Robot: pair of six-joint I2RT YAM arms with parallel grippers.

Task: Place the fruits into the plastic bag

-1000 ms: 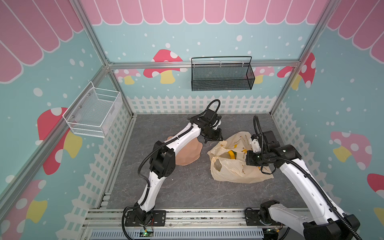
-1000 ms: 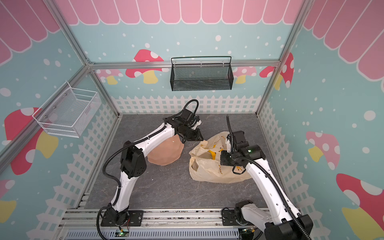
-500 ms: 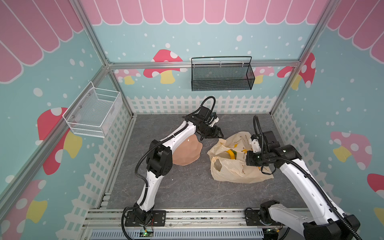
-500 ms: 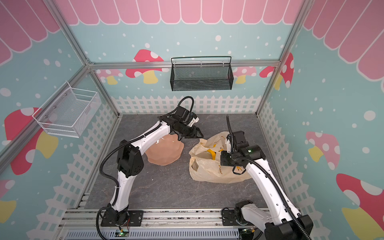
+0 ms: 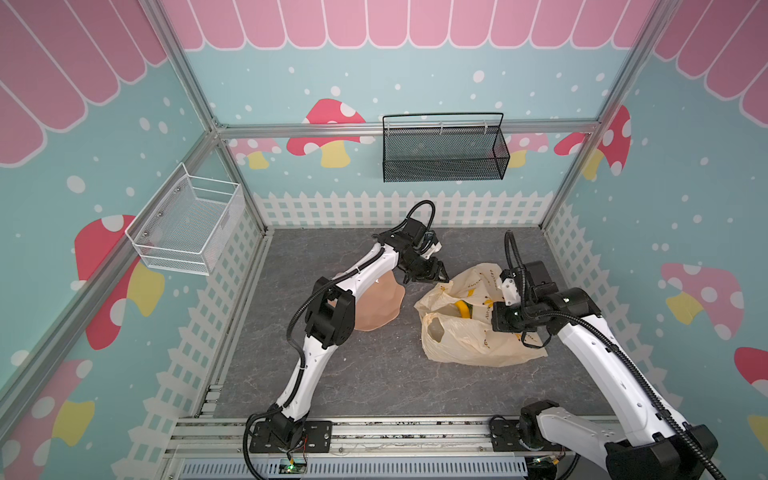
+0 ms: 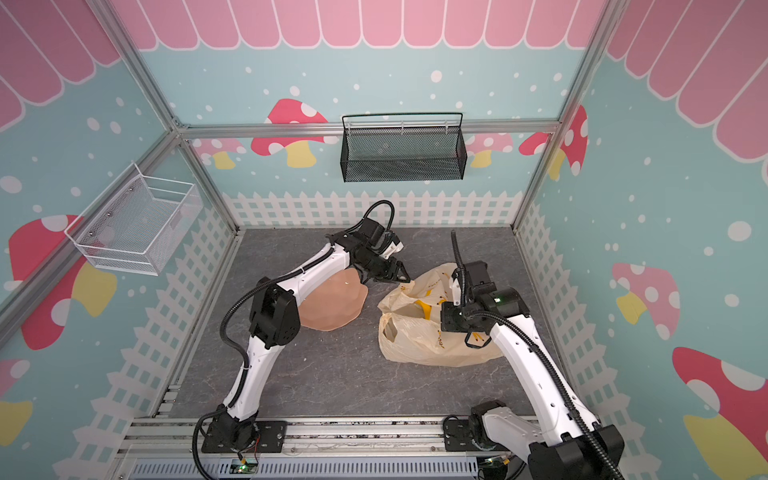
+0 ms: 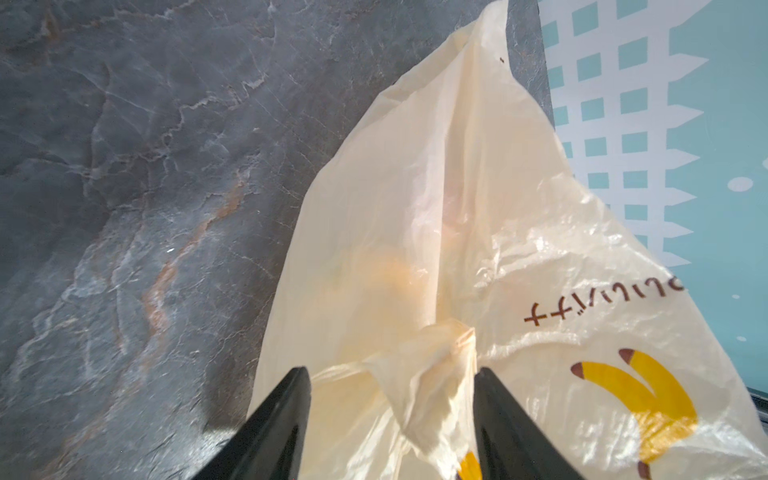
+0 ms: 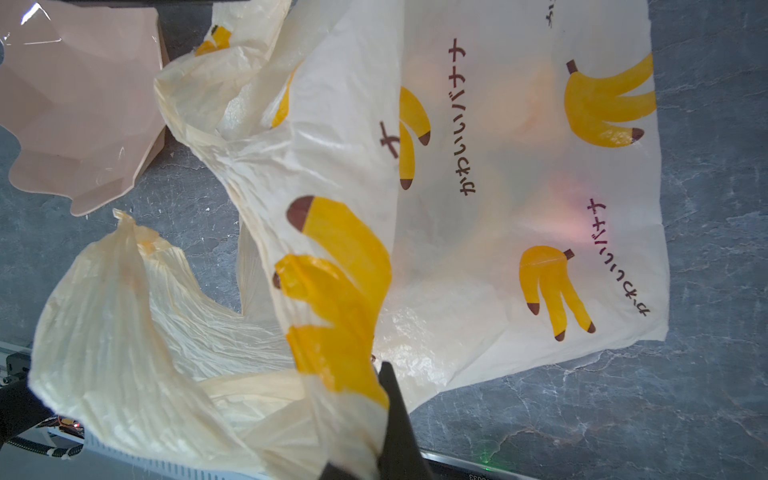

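Observation:
The plastic bag [image 5: 469, 345] [image 6: 419, 345] lies crumpled on the grey floor, right of centre. My left gripper [image 5: 428, 278] [image 6: 395, 278] hovers open at its far-left rim. In the left wrist view, a loop handle of the plastic bag [image 7: 436, 187] hangs loose between the spread fingers of the left gripper [image 7: 390, 372]. My right gripper [image 5: 498, 322] [image 6: 449, 322] is shut on the bag's near-side film. The right wrist view shows the right gripper [image 8: 374, 386] pinching the plastic bag [image 8: 478, 208]. The fruits show only as faint orange [image 7: 395, 274] and pink [image 8: 569, 212] glows through the film.
A peach-pink wavy-edged dish [image 5: 378, 307] [image 6: 332, 303] [image 8: 79, 104] lies left of the bag, partly under my left arm. A black mesh basket [image 5: 442, 153] hangs on the back wall and a white wire basket [image 5: 187, 228] on the left wall. Picket-fence walls enclose the floor.
My left gripper's jaws have spread apart at the bag's rim, and the left arm has shifted slightly. The right arm and the bag have stayed put.

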